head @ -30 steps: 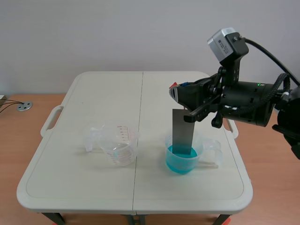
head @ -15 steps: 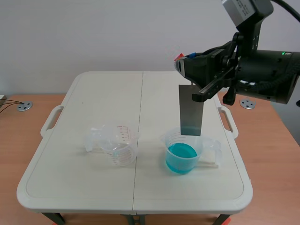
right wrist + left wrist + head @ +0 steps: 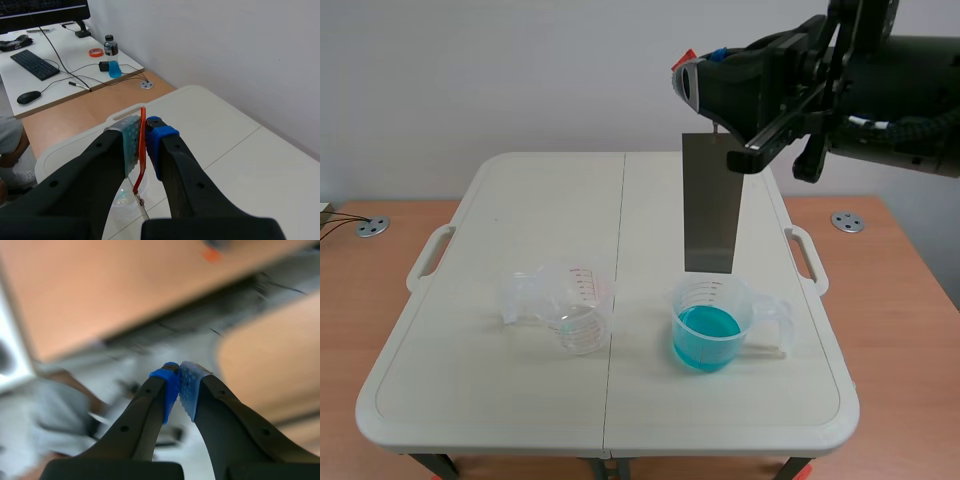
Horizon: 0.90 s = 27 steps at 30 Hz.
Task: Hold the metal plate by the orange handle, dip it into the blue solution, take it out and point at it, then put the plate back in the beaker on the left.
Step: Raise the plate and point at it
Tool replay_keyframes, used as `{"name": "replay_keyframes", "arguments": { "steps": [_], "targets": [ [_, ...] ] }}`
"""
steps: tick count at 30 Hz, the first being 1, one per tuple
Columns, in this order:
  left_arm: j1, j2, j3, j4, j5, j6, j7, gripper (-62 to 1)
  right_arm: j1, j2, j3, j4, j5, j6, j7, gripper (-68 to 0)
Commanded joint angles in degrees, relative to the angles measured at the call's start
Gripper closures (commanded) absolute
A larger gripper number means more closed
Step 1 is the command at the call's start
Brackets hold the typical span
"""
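Pads [image 3: 127, 145] of the right claw [image 3: 143, 131] pinch the thin orange handle [image 3: 139, 177], from which the flat grey metal plate [image 3: 710, 205] hangs upright, well above the tabletop [image 3: 520, 200]. Its lower edge sits just over the rim of the clear plastic beaker of blue solution [image 3: 710, 325], out of the liquid. The empty clear measuring beaker [image 3: 575, 315] stands to the left, well apart. The left claw [image 3: 178, 376] is pressed together on nothing, away from the tabletop.

1. Hanging the metal plate [image 3: 710, 205] upright over the filled beaker [image 3: 712, 325], seemingly just clear of its rim.
2. Sitting the empty beaker [image 3: 575, 310] left of it, both resting on the table [image 3: 490, 250].
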<state>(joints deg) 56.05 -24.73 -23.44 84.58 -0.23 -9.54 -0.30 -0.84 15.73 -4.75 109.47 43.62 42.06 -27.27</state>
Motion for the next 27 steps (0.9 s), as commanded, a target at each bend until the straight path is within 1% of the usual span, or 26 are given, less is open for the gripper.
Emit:
{"name": "replay_keyframes", "arguments": {
  "steps": [1,3,6,9,10,12,15,18,19,21,24,27],
  "targets": [
    [0.42,-1.62,-1.70,2.29,-0.17,-0.07,-0.87,-3.0,0.50,0.46,0.35,1.11,1.14,0.66,0.98,-1.1],
    [0.42,-3.74,-3.58,4.96,-0.17,-0.11,-2.05,-3.0,0.50,0.46,0.37,1.38,1.64,0.66,0.96,-1.1],
    [0.42,-7.28,-4.33,7.89,-0.17,-0.20,-4.59,-3.0,0.50,0.46,0.85,1.38,2.12,0.66,0.98,-1.1],
    [0.02,-10.58,-4.17,9.86,-0.20,-2.05,-8.59,-3.0,0.50,0.46,1.66,1.38,2.19,0.66,0.98,-1.1],
    [-0.13,-11.56,-4.17,10.45,-0.20,-3.08,-9.88,-3.0,0.50,0.46,1.92,1.38,2.29,0.66,0.98,-1.1],
    [-1.03,-13.16,-4.11,11.30,-0.22,-6.19,-12.44,-3.0,0.52,0.46,2.25,1.38,2.32,0.66,1.01,-1.1],
    [-4.22,-14.91,-2.82,12.04,-0.44,-12.81,-15.76,-3.0,0.52,0.46,2.23,1.38,2.29,0.66,0.96,-1.1],
    [-9.79,-15.80,1.03,12.09,-0.39,-19.52,-17.05,-3.0,0.52,0.46,2.23,1.38,2.32,0.66,0.98,-1.1],
    [-11.93,-15.82,2.75,12.09,-0.39,-21.16,-16.96,-3.0,0.52,0.46,2.23,1.38,2.32,0.66,0.98,-1.1],
    [-16.33,-15.80,6.73,12.09,-0.35,-23.43,-16.17,-3.0,0.52,0.46,2.23,1.38,2.32,0.66,0.98,-1.1],
    [-22.40,-15.78,13.22,12.07,-0.13,-24.52,-15.41,-3.0,0.52,0.46,2.23,1.38,2.32,0.66,1.01,-1.1],
    [-28.28,-15.76,19.74,11.93,-0.11,-24.57,-14.23,-3.0,0.52,0.46,2.23,1.38,2.32,0.66,1.01,-1.1]
  ]
}}
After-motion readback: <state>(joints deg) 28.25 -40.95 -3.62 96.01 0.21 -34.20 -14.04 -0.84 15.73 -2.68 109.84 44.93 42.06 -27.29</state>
